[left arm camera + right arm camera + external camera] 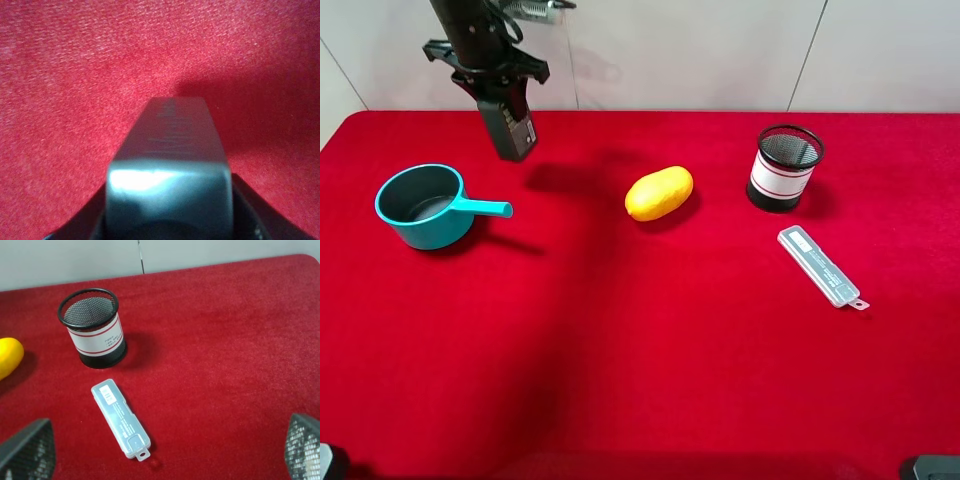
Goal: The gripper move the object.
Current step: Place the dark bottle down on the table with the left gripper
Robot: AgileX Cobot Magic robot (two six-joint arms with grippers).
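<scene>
My left gripper point(498, 82) is shut on the dark grey box point(510, 128) and holds it by its top, hanging in the air over the back left of the red table. In the left wrist view the box point(172, 150) fills the middle, with a dark finger point(262, 215) on each side of it and red cloth beneath. The label on its side shows in the head view. My right gripper point(167, 447) is open and empty, its mesh-patterned fingertips point(30, 447) wide apart above the right side of the table.
A teal saucepan point(425, 205) sits at the left. A yellow lemon-like fruit point(659, 192) lies mid-table. A black mesh cup point(786, 167) stands at the back right, and a flat translucent grey case point(820, 266) lies in front of it; both show in the right wrist view.
</scene>
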